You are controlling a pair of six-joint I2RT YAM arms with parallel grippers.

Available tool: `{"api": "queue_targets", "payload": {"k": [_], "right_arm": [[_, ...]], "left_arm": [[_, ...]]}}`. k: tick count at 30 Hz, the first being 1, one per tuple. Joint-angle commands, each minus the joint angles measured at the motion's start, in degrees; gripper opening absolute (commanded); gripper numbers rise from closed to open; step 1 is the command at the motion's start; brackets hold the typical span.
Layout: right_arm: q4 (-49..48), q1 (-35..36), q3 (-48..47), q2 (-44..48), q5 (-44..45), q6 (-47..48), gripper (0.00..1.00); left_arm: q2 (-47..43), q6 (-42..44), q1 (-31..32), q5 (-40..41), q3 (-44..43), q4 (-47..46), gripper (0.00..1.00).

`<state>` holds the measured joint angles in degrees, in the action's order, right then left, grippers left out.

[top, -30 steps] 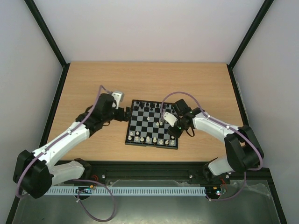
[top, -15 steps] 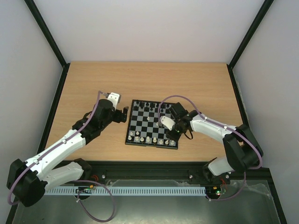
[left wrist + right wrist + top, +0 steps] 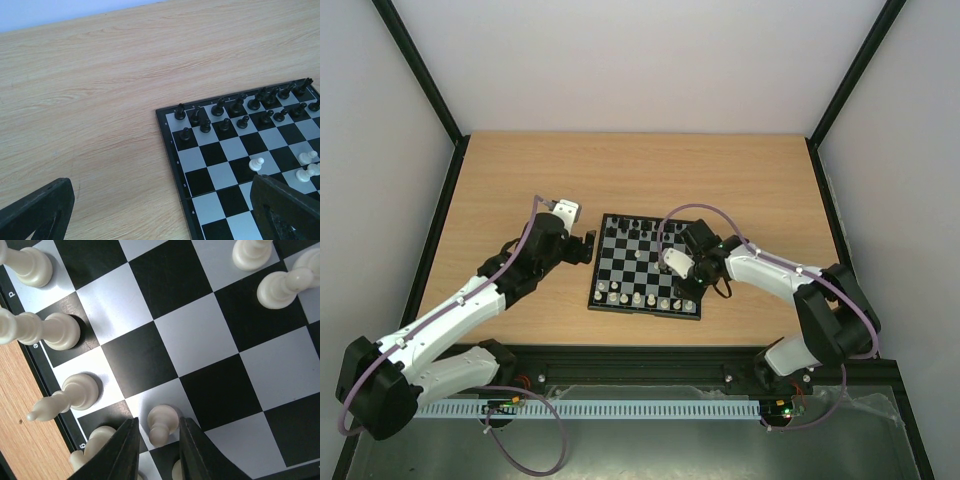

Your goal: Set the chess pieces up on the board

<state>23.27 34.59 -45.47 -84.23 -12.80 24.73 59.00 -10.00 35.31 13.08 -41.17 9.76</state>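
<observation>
right gripper (image 3: 159, 421), jaws slightly parted, straddles a white pawn (image 3: 163, 426) standing upright on the board (image 3: 200, 335); left gripper (image 3: 160, 215) gapes wide.

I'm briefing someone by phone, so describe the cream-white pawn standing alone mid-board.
Find the small black-and-pale-grey checked chessboard on the light wooden table, black pieces lining its far edge. Near the board's centre stands one cream-white pawn, outside both rows, bare squares around it.
</observation>
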Motion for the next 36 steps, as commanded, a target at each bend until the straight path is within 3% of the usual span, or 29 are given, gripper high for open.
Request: {"api": "queue_targets", "payload": {"k": [1,7,15,27,36], "right_arm": [[3.9,0.4,-3.6,1.1,-1.4,-1.2,0.25],[5.9,0.3,-10.4,0.5,-1.6,-2.2,0.27],[1.4,0.3,-13.8,-8.6,7.6,-5.0,0.27],[-0.1,0.3,-16.4,-14.4,6.7,-6.6,0.28],[-0.1,0.4,-18.1,-16.5,6.3,-7.0,0.16]], "left_arm": [[0.3,0.6,-0.2,-0.2,0.2,-1.0,0.99],[0.4,0.5,-0.2,-0.7,0.1,-0.9,0.99],[-0.2,0.4,-0.2,-1.1,0.3,-0.7,0.99],[-0.2,0.0,-0.2,-2.0,0.3,-0.5,0.99],[0.1,-0.1,-0.2,-2.5,0.3,-0.4,0.99]]}}
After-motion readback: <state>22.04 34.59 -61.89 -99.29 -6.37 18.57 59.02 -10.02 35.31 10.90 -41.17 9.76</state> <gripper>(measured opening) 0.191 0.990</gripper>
